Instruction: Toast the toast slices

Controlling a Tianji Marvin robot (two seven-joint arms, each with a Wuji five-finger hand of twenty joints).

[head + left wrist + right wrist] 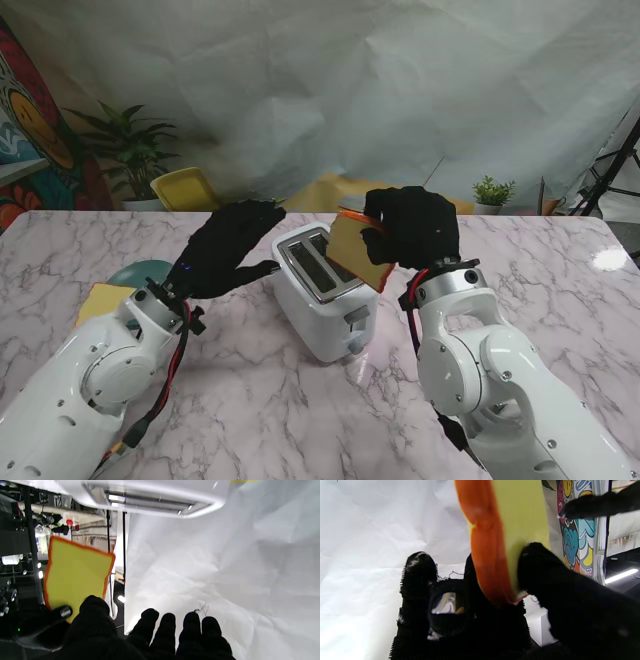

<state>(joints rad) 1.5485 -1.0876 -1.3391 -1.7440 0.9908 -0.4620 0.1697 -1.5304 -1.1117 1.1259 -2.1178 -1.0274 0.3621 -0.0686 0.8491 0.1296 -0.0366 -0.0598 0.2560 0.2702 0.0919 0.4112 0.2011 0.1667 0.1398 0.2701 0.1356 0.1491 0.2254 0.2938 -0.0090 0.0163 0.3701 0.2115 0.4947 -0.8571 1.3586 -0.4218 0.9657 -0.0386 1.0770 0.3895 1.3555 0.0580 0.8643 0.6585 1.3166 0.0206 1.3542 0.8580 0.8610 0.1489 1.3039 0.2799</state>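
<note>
toast slice (352,252) up in the air, tilted, its lower corner hanging just over the toaster (322,292) slots, pinched in the right hand (412,228). flat yellow face, orange crust. left hand (225,250) hovers spread and empty beside the toaster on the marble table (300,420).

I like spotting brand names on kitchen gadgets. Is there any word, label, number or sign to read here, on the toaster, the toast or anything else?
None can be read.
Toaster: plain white, no brand or marking visible.
Toast slice in the right hand: plain yellow with an orange crust, no text.
Mural at the table's far side: cartoon faces and shapes only, no letters.
Marble table: no labels.
</note>
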